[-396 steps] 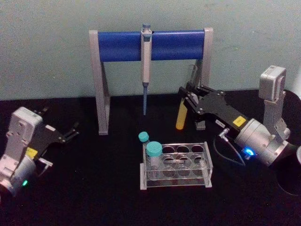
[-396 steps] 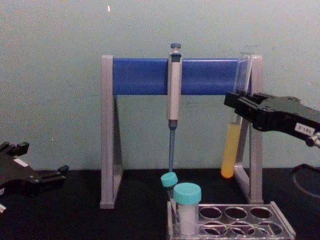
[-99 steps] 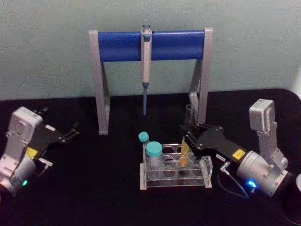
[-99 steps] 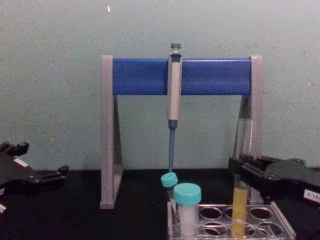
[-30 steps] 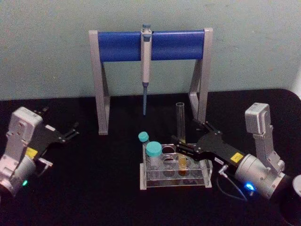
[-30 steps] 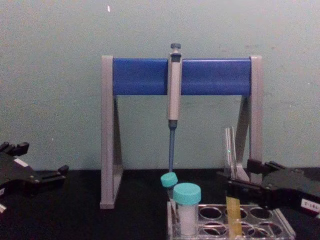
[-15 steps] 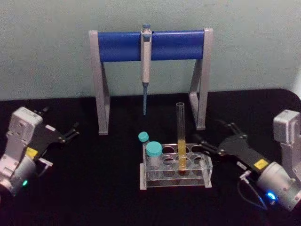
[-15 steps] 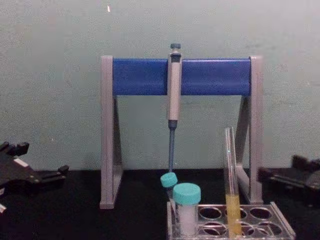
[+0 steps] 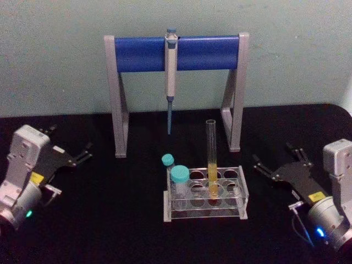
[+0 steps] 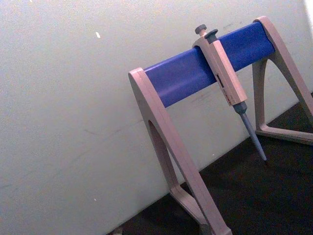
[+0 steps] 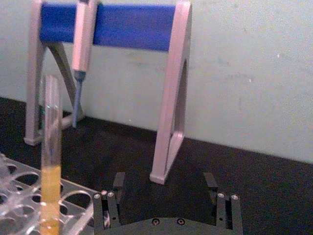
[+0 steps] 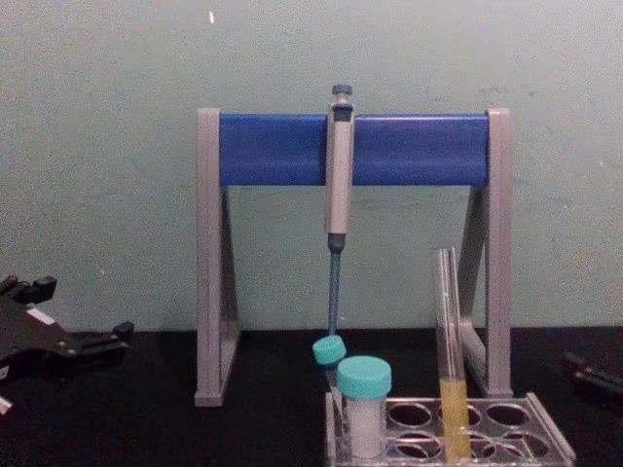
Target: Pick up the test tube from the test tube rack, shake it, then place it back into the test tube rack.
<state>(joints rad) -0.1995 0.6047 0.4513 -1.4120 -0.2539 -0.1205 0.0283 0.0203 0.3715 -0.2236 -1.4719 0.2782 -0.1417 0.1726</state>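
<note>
Test tube (image 9: 211, 159) stands upright in the test tube rack (image 9: 205, 193) mid-table, free of both grippers; right gripper (image 9: 279, 160) fingers spread near right edge, left gripper (image 9: 70, 144) spread near left edge.

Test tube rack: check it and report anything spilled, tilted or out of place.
Nothing stands out. The test tube stands upright in the test tube rack, its yellow liquid contained, beside two teal-capped tubes. The right gripper is open and clear of the rack; the left gripper sits parked at far left.
</note>
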